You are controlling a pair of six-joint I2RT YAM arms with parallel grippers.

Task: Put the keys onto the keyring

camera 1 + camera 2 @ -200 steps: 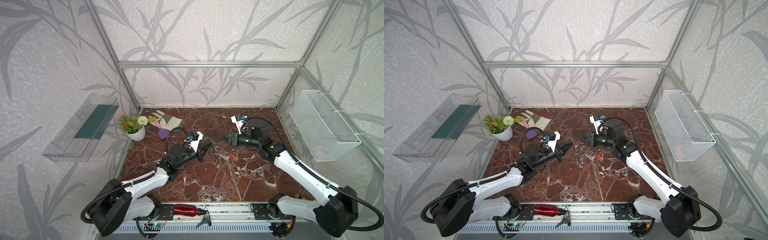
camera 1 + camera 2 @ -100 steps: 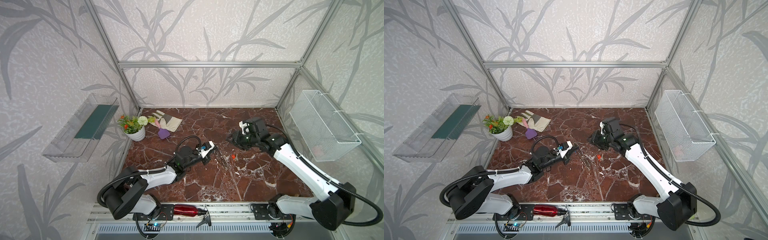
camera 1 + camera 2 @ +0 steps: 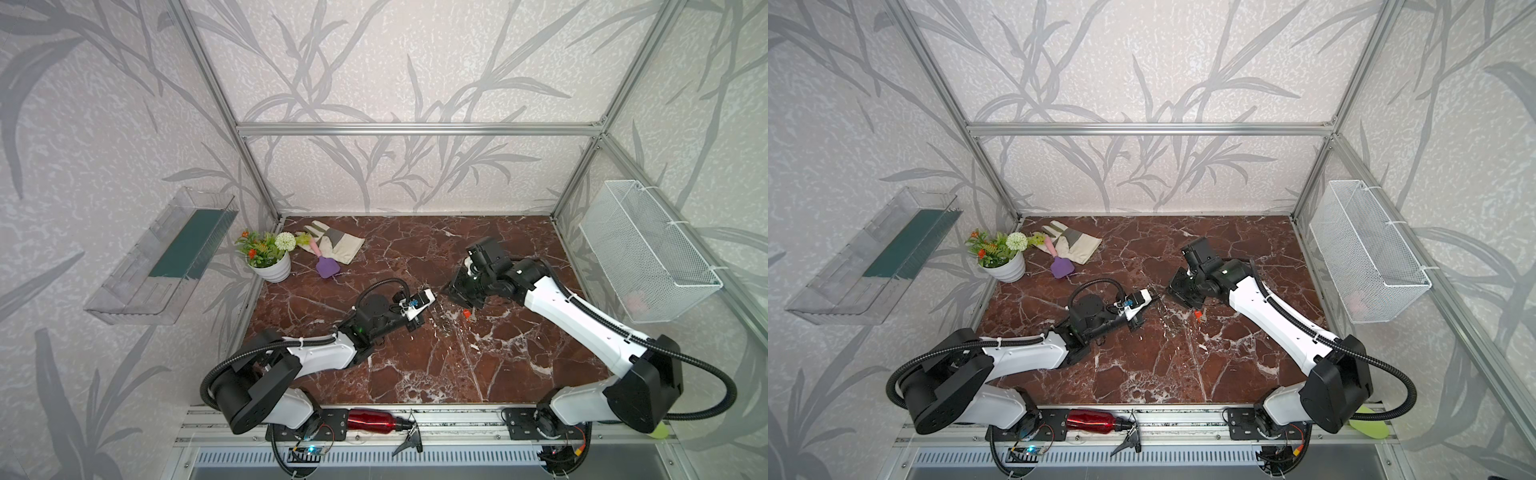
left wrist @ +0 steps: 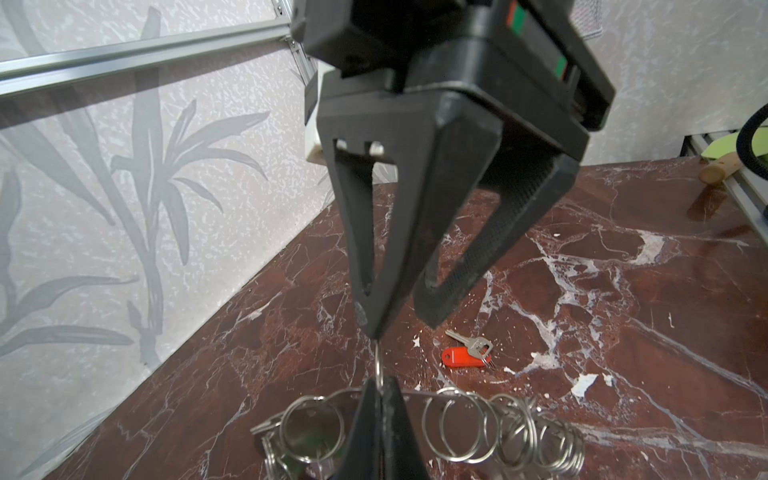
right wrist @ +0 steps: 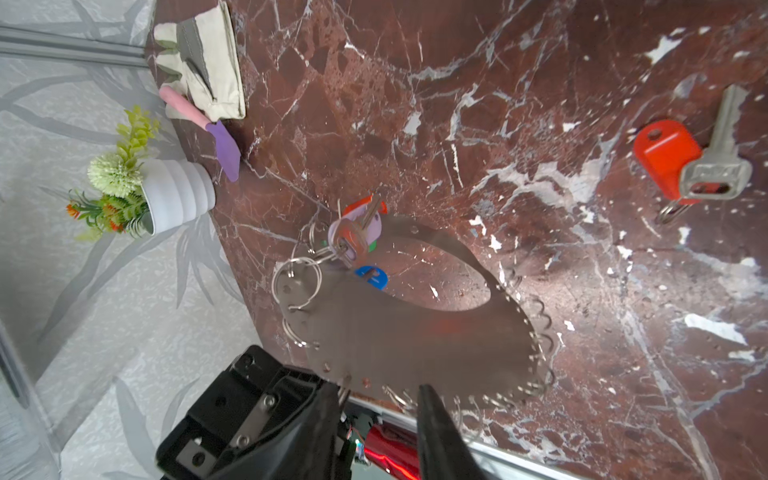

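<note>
Right wrist view: flat grey keyring point(image 5: 395, 332) edged with little rings; the left gripper point(image 4: 380, 399) pinches one, the right gripper point(image 5: 378, 388) stands slightly open.

keyring point(image 4: 519, 432) — apparently cropped at edge

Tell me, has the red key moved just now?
No. The red key lies at the same spot on the marble table, beside the same white veins.

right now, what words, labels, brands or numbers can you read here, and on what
No text here can be read.
silver key: a stamp on its head, too blurred to read.
red tag: no writing shows.
red bottle: no label shows.
</note>
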